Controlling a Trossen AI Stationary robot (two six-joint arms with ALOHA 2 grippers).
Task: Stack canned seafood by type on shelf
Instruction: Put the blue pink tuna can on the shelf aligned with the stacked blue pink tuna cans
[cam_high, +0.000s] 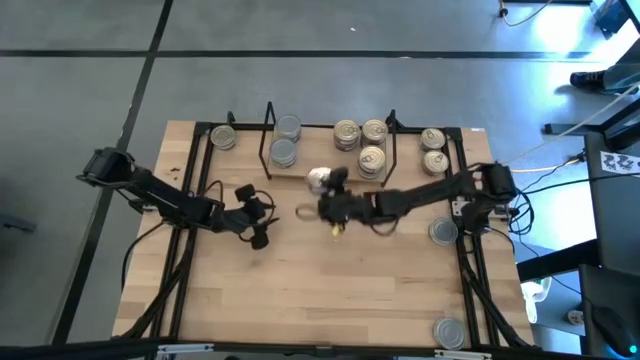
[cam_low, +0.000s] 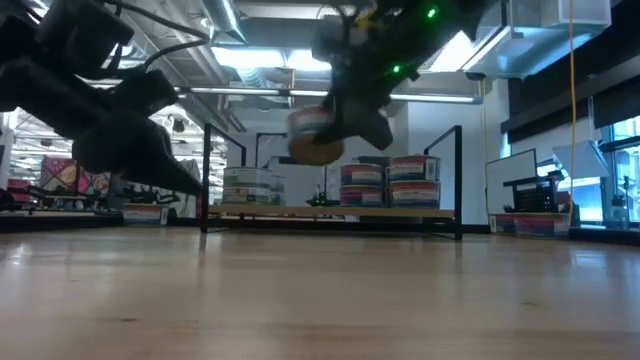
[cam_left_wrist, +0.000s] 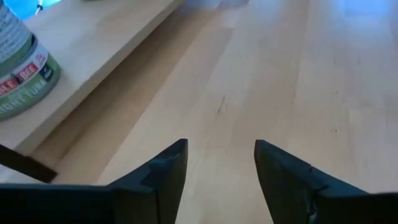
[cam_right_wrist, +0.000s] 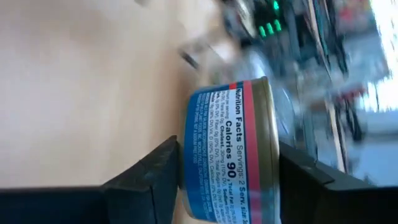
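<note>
The right end effector (cam_right_wrist: 227, 180) grips a blue-label tin (cam_right_wrist: 230, 149) in mid-air near the counter's far edge; it should carry the tin level to the matching stack (cam_high: 372, 158) on the shelf (cam_high: 300, 180), while the left end effector (cam_left_wrist: 217, 168) waits open.

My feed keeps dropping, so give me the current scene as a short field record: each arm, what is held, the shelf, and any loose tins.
right gripper: fingers shut on a blue-labelled tin, lifted off the table in front of the shelf
left gripper: fingers open, empty, low over bare tabletop left of centre
shelf: along the far edge of the table, tins in several groups, some stacked
silver-topped stack: left part of shelf
gold-lidded group: right part of shelf
loose tins: one by the right arm's base, one at the near right corner
</note>
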